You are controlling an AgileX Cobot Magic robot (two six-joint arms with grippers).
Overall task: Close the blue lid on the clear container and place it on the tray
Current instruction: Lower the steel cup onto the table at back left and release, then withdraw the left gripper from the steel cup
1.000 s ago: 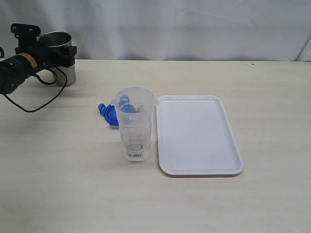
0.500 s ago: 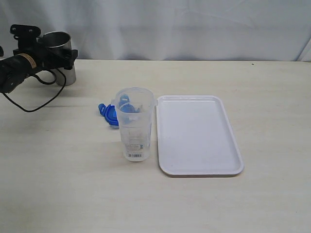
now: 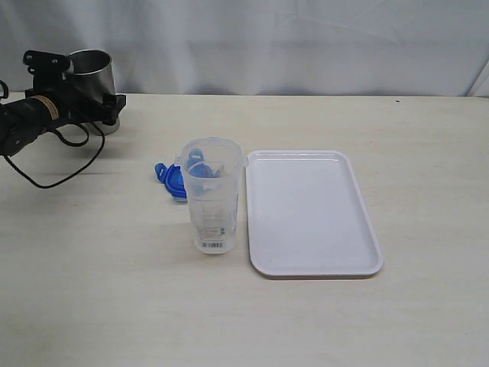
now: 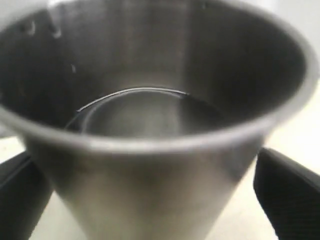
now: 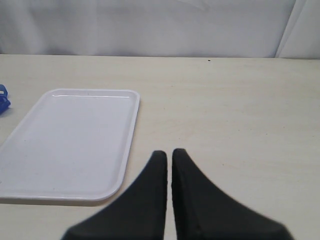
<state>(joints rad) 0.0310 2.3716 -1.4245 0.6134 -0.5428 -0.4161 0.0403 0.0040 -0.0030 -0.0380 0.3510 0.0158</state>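
The clear container (image 3: 212,200) stands upright and uncovered at the middle of the table, just left of the white tray (image 3: 315,272). The blue lid (image 3: 170,180) lies flat on the table behind the container, partly seen through its wall. In the right wrist view a blue sliver of the lid (image 5: 2,100) shows beside the tray (image 5: 70,145). My left gripper (image 3: 105,103) is at the far back left, open, with its fingers either side of a steel cup (image 4: 150,125). My right gripper (image 5: 169,152) is shut and empty over bare table beside the tray. It is out of the exterior view.
The steel cup (image 3: 93,75) stands at the back left by the white backdrop. A black cable (image 3: 69,164) loops from the left arm down onto the table. The table (image 3: 114,290) is pale wood.
The left gripper's jaws have spread wider around the steel cup, and the left arm has shifted slightly lower in the exterior view. The cup, container, lid and tray have stayed put.
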